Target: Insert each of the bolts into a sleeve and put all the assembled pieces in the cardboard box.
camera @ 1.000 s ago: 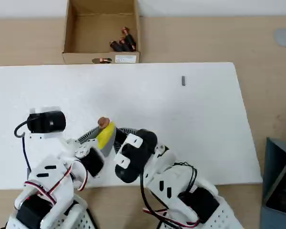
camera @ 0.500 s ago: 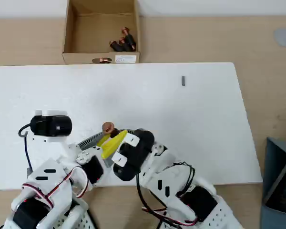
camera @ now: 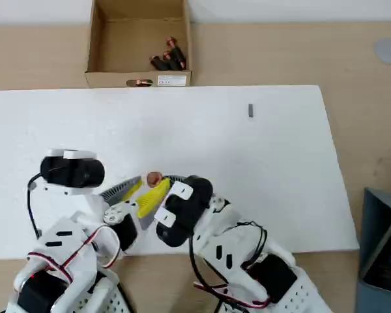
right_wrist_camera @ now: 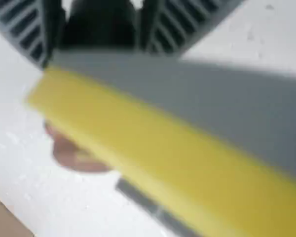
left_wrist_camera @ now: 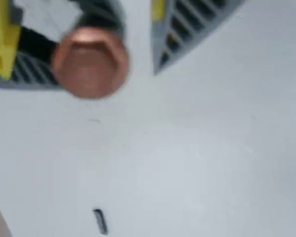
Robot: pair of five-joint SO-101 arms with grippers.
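Note:
A copper-headed bolt sits at the near middle of the white mat, where both grippers meet. In the right wrist view my right gripper is shut on a black sleeve, with the bolt's head just beyond. My left gripper stands open around the bolt head, its yellow-padded fingers spread to either side. A small grey strip lies far off on the mat. The cardboard box at the back holds several assembled pieces.
One copper-and-dark piece lies inside the box, seen through the hole in its front wall. The white mat has free room at its right and back. A dark grey bin stands at the right edge.
The left arm swung right and its fingers spread apart around the bolt. The bolt head shifted right and nearer, toward the right gripper.

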